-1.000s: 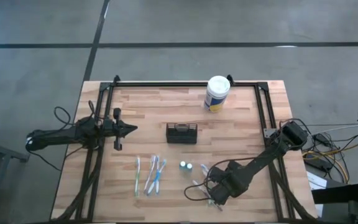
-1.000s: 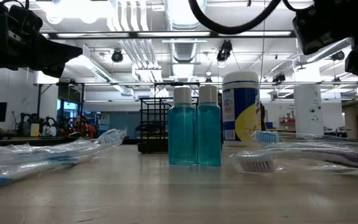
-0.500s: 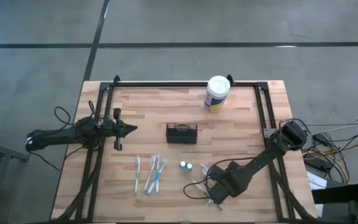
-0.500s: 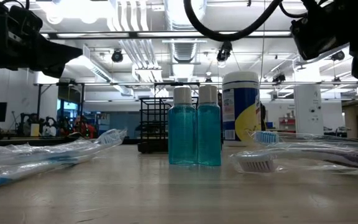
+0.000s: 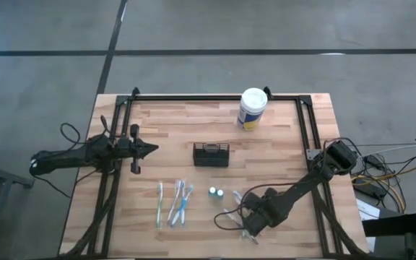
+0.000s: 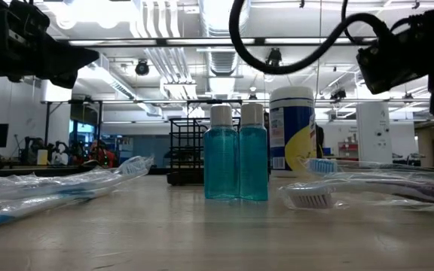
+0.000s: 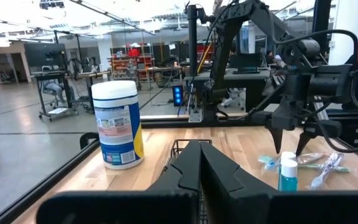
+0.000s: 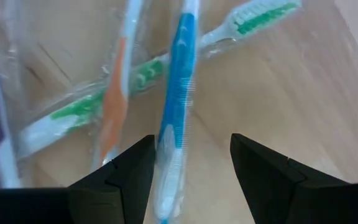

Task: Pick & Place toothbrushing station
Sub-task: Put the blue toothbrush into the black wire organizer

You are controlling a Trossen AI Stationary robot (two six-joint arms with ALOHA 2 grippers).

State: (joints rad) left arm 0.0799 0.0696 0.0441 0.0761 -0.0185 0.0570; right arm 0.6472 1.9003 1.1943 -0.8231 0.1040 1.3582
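Right tool [image 8: 188, 180] hanging wide over wrapped toothbrushes [image 8: 178, 106] near surface's front edge | left tool [image 5: 150, 149] closed, empty | black mesh caddy [image 5: 211, 154] sitting empty mid-surface, nothing placed yet

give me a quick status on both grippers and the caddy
Right gripper open, low over wrapped toothbrushes. Left gripper shut, waiting at left. Caddy untouched mid-table. Nothing blocking it.

Black mesh caddy [image 5: 211, 154], teal bottles [image 6: 237, 163], white canister [image 5: 252, 108] with yellow-blue label.
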